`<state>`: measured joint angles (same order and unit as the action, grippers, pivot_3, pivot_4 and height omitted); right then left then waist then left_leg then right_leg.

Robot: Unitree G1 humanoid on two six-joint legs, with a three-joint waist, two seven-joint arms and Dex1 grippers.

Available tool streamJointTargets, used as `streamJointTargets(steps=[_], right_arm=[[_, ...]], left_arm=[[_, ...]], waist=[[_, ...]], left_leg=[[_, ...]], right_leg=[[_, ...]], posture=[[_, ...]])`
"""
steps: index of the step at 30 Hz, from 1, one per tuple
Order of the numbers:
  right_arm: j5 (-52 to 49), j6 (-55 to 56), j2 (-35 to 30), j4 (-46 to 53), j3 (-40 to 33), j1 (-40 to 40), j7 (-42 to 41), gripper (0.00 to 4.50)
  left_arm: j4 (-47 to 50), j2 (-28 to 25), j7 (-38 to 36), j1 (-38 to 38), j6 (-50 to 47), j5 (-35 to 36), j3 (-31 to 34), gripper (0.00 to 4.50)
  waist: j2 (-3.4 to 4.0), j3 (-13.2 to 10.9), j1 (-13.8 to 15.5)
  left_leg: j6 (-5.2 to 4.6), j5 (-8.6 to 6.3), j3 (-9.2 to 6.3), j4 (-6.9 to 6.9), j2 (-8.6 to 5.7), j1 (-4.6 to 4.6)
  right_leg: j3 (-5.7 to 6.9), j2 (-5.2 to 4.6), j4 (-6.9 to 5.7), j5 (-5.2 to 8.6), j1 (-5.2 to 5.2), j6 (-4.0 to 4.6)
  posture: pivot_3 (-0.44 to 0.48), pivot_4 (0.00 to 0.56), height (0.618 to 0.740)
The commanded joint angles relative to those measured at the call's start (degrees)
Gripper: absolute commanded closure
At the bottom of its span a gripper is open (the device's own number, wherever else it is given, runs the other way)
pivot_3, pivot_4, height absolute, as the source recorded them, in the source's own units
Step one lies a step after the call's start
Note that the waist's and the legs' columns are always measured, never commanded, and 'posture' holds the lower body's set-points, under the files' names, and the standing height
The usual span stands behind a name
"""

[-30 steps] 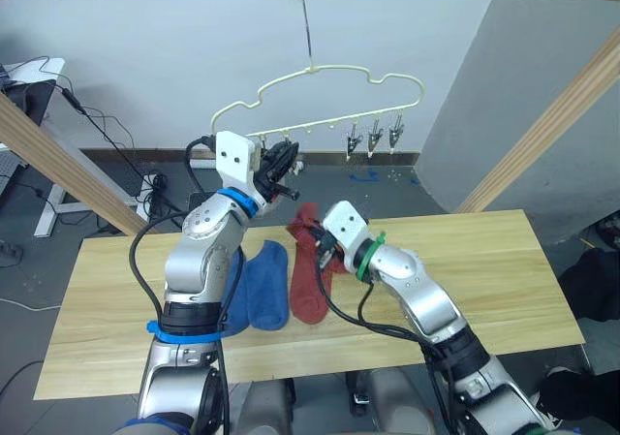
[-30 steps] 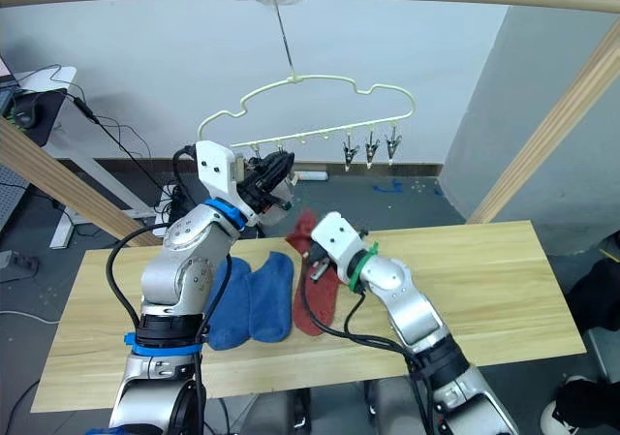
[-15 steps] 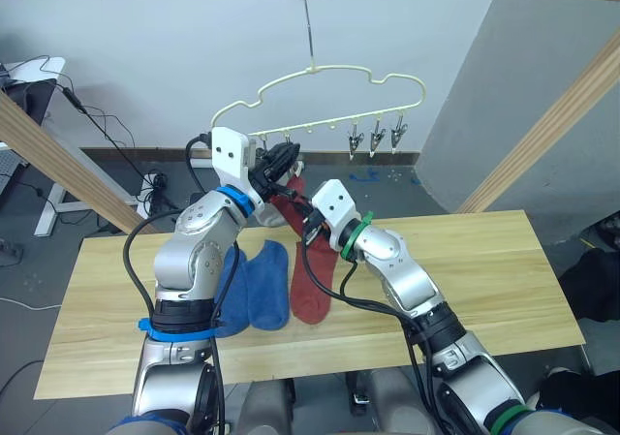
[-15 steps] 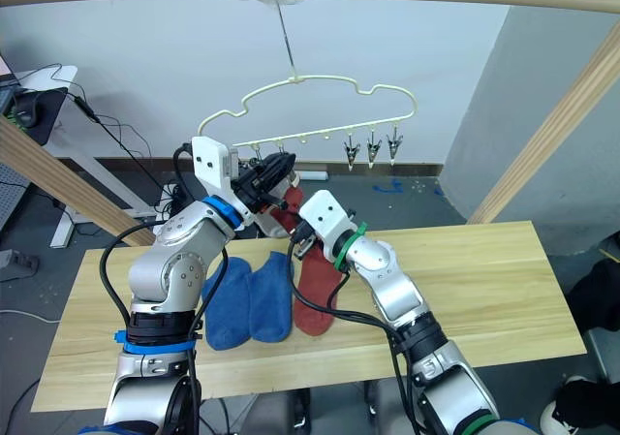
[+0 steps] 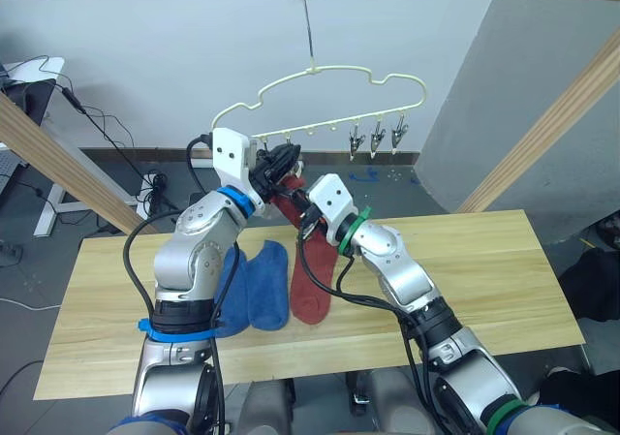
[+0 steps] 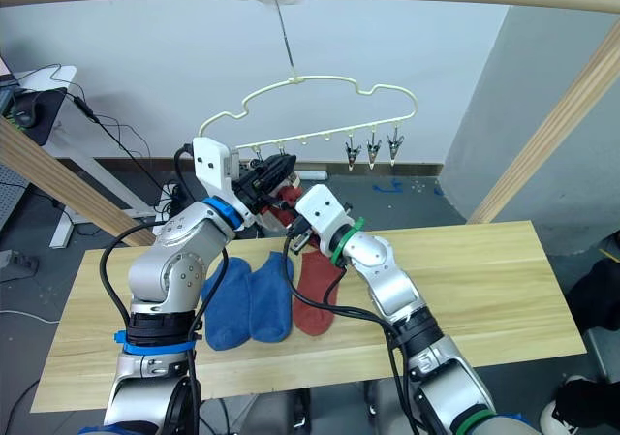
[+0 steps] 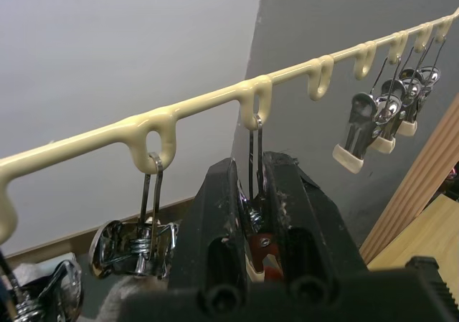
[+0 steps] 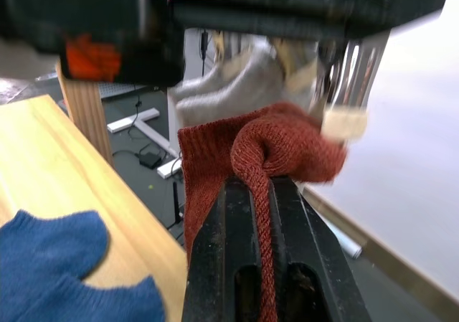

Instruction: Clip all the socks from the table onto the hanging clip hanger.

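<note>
In the eye views, two blue socks (image 5: 250, 285) and one red sock (image 5: 312, 280) remain on the table (image 5: 484, 270); in the wrist views, the left end effector (image 7: 247, 214) squeezes a hanger (image 7: 215, 100) clip (image 7: 254, 193) while the right end effector (image 8: 257, 193), at 6 o'clock, grips another red sock (image 8: 258, 150) beneath it, unclipped.

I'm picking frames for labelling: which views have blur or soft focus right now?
Right wrist view: the left gripper across the top is smeared, the rust-red sock crisp. Left wrist view: the near clip looks soft. Head views: evenly sharp.

Rust-red sock (image 8: 237, 157) bunched in my right claw (image 8: 259, 193) at the clip hanger (image 5: 339, 72), two blue socks (image 5: 254, 285) and another rust-red sock (image 5: 312, 282) flat on desk (image 5: 484, 270)
</note>
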<state>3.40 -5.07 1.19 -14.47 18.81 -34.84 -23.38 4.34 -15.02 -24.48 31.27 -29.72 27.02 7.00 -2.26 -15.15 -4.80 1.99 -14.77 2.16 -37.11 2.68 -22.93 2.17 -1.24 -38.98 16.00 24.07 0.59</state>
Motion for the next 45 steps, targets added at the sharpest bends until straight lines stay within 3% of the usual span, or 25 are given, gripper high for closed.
streamJointTargets(steps=[1, 16, 22, 25, 28, 35, 38, 45], right_arm=[[-0.1, 2.3, 1.0, 0.7, -0.6, -0.9, 0.7, 4.5], [1.7, 2.2, -0.1, -0.9, 0.2, -0.7, 1.4, 4.5], [0.3, -10.2, -6.0, 12.0, 0.1, 7.0, -4.1, 4.5], [-1.6, -20.3, -11.3, 21.2, -1.8, 12.2, -7.3, 4.5], [-2.4, -27.9, -16.9, 24.2, -2.9, 16.9, -9.5, 4.5], [-0.6, -27.4, -20.1, 14.4, -2.4, 18.0, -9.1, 4.5], [1.3, -23.4, -21.0, 11.1, -2.0, 17.9, -7.9, 3.71], [1.7, -23.4, -21.0, 16.3, -4.1, 20.1, -4.8, 1.16]], left_arm=[[2.6, -0.5, -0.6, -0.1, -0.3, 1.2, 0.5, 4.28], [3.2, -0.7, -0.3, -0.5, -1.7, 2.2, 0.6, 4.28], [3.3, -0.6, 0.0, -0.7, -1.5, 2.1, 0.4, 4.28], [3.7, -0.9, -0.3, -1.2, -1.3, 2.0, 0.3, 4.28], [3.8, -1.1, -0.6, -1.5, -1.2, 2.1, 0.3, 4.28], [3.4, -0.8, -0.6, -1.7, -0.6, 1.7, -0.2, 4.28], [3.5, -0.7, -0.4, -1.8, -0.5, 1.6, -0.4, 4.28], [4.2, -0.8, -0.2, -2.8, -0.4, 1.5, -0.3, 4.28]], waist=[[0.0, 0.0, 0.0], [0.0, 0.0, 0.0], [0.0, 0.0, 0.2], [0.0, 0.0, 0.2], [0.0, 0.0, 0.2], [0.01, 0.0, -0.1], [0.01, 0.0, 0.1], [0.01, 0.0, 0.1]], left_leg=[[0.0, 0.0, 0.0, 0.0, 0.0, 0.0], [0.0, 0.0, 0.0, -0.01, 0.0, 0.0], [0.0, 0.0, 0.0, 0.01, 0.0, -0.01], [-0.01, -0.01, 0.01, 0.01, -0.01, -0.01], [-0.2, -0.11, -0.01, 0.0, -0.02, 0.01], [-0.2, -0.11, -0.04, 0.01, 0.03, 0.11], [-0.2, -0.11, -0.02, -0.01, 0.0, 0.06], [0.0, 0.01, 0.01, -0.01, 0.0, 0.04]], right_leg=[[0.0, 0.0, 0.0, 0.0, 0.0, 0.0], [0.0, 0.0, -0.01, 0.0, 0.0, 0.0], [0.0, 0.0, 0.01, 0.0, -0.01, 0.0], [-0.01, -0.02, 0.02, 0.0, -0.01, 0.0], [-0.01, -0.02, -0.01, 0.0, -0.01, 0.0], [-0.01, 0.1, -0.08, 0.0, -0.03, -0.01], [-0.02, 0.08, -0.04, 0.01, -0.02, -0.01], [-0.06, 0.06, 0.01, 0.01, -0.02, -0.02]], posture=[[-0.169, 0.267, 0.74], [-0.165, 0.27, 0.74], [-0.164, 0.279, 0.74], [-0.163, 0.283, 0.74], [-0.166, 0.286, 0.74], [-0.168, 0.289, 0.74], [-0.16, 0.288, 0.74], [-0.154, 0.29, 0.74]])
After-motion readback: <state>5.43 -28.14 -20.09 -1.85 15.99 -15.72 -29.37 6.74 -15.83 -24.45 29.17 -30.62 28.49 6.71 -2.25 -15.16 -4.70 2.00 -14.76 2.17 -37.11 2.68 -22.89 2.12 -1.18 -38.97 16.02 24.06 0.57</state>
